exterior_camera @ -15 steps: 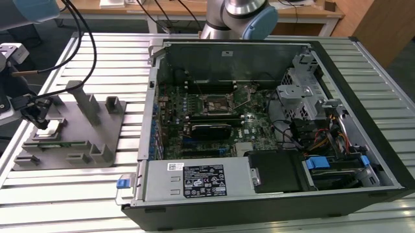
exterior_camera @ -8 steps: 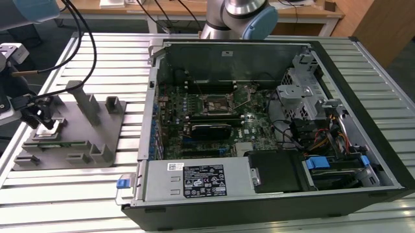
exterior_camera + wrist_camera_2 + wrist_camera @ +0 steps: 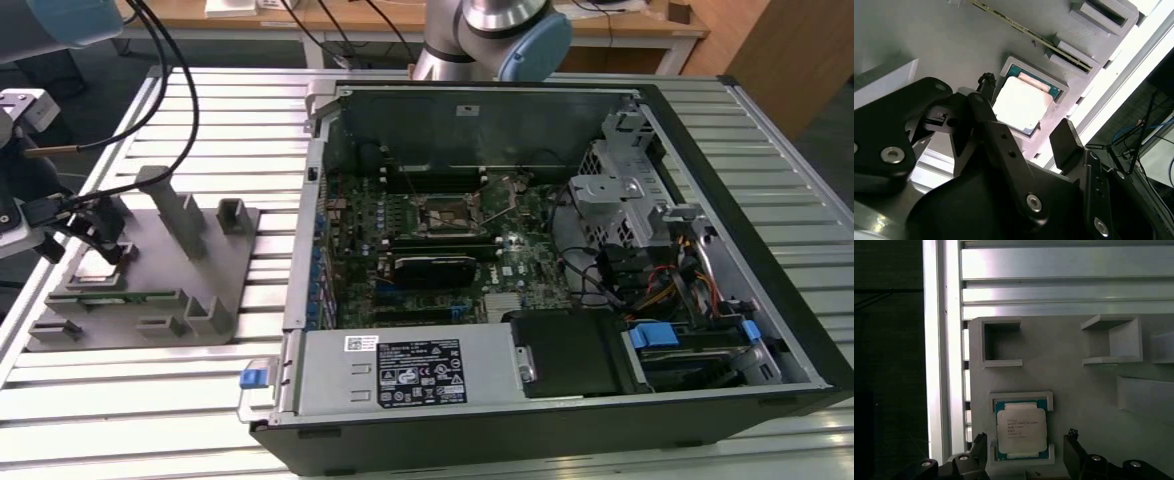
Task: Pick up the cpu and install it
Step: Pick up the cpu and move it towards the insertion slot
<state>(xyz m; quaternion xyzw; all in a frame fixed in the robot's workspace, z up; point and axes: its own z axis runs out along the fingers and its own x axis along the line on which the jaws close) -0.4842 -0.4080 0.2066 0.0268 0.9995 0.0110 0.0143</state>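
Observation:
The cpu [image 3: 1021, 430] is a small square chip with a shiny silver top and a green rim. It lies flat in a shallow nest of the grey fixture plate [image 3: 1074, 375]. It also shows in the second wrist view as the cpu [image 3: 1021, 102], and at the exterior view's left as the cpu [image 3: 99, 273]. My gripper [image 3: 1025, 437] hangs just above it, open, with one black fingertip [image 3: 979, 440] on each side of the chip and apart from it. In the second wrist view the gripper [image 3: 1026, 112] straddles the nest the same way. The black socket frame [image 3: 447, 212] sits on the motherboard inside the case.
An open computer case [image 3: 747, 250] lies on the slatted aluminium table [image 3: 134, 420], with drive cage, cables and a silver power supply [image 3: 400, 375]. The grey fixture [image 3: 174, 300] carries upright posts [image 3: 176, 210] and a green memory stick [image 3: 120, 297]. An arm's base [image 3: 487, 40] stands behind the case.

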